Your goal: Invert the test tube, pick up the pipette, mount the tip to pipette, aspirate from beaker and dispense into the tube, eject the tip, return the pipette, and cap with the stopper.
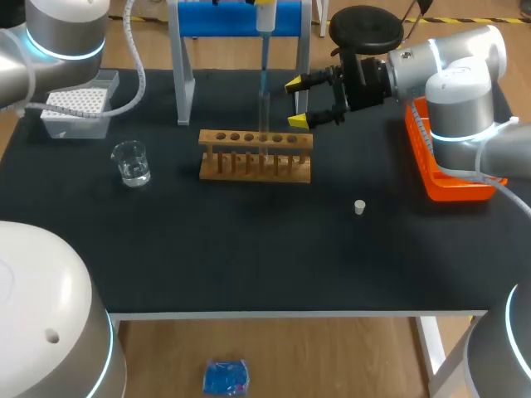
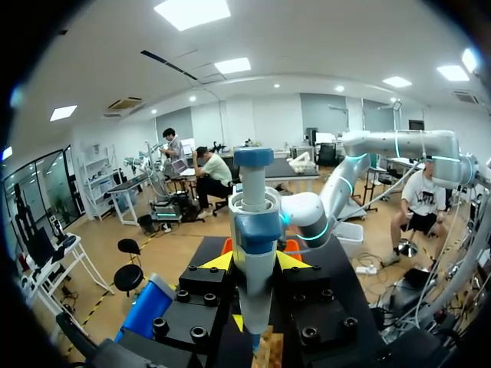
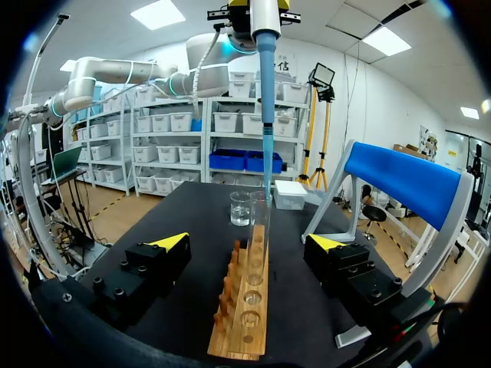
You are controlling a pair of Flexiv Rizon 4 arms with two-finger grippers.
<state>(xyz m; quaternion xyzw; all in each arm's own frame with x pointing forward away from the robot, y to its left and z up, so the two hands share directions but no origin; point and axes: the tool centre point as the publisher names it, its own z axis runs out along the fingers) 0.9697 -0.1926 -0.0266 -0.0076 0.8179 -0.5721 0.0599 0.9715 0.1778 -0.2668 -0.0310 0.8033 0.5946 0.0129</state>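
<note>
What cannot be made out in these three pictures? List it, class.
Head view: the left pincer, cut off by the upper edge.
Left wrist view: the tube, hidden behind the pipette.
Head and right wrist views: liquid level in the tube, too small and clear to tell.
</note>
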